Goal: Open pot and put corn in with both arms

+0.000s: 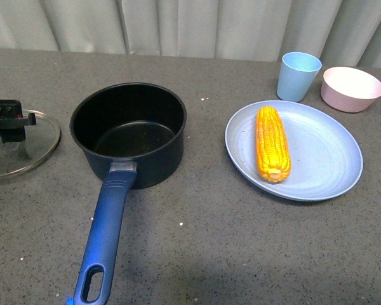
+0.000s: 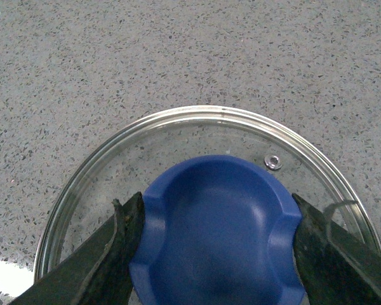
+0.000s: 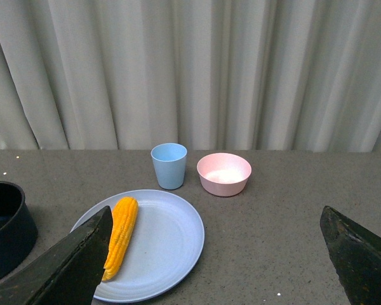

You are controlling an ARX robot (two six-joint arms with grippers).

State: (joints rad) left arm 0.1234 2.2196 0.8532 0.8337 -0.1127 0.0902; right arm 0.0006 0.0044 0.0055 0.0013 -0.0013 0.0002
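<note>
The dark navy pot (image 1: 128, 133) stands open on the grey counter, black inside empty, its long blue handle (image 1: 105, 235) pointing toward the front edge. Its glass lid (image 1: 19, 149) lies at the far left. My left gripper (image 1: 9, 121) is opening around the lid's blue knob (image 2: 219, 232), the jaws on both sides of it. The yellow-orange corn (image 1: 272, 143) lies on a light blue plate (image 1: 330, 159) right of the pot; it also shows in the right wrist view (image 3: 120, 236). My right gripper (image 3: 216, 254) is open and empty, above the counter, apart from the plate (image 3: 165, 241).
A light blue cup (image 1: 298, 76) and a pink bowl (image 1: 351, 88) stand behind the plate, near the curtain. They also show in the right wrist view, cup (image 3: 169, 165) and bowl (image 3: 223, 173). The pot's rim (image 3: 3, 222) shows at that view's edge.
</note>
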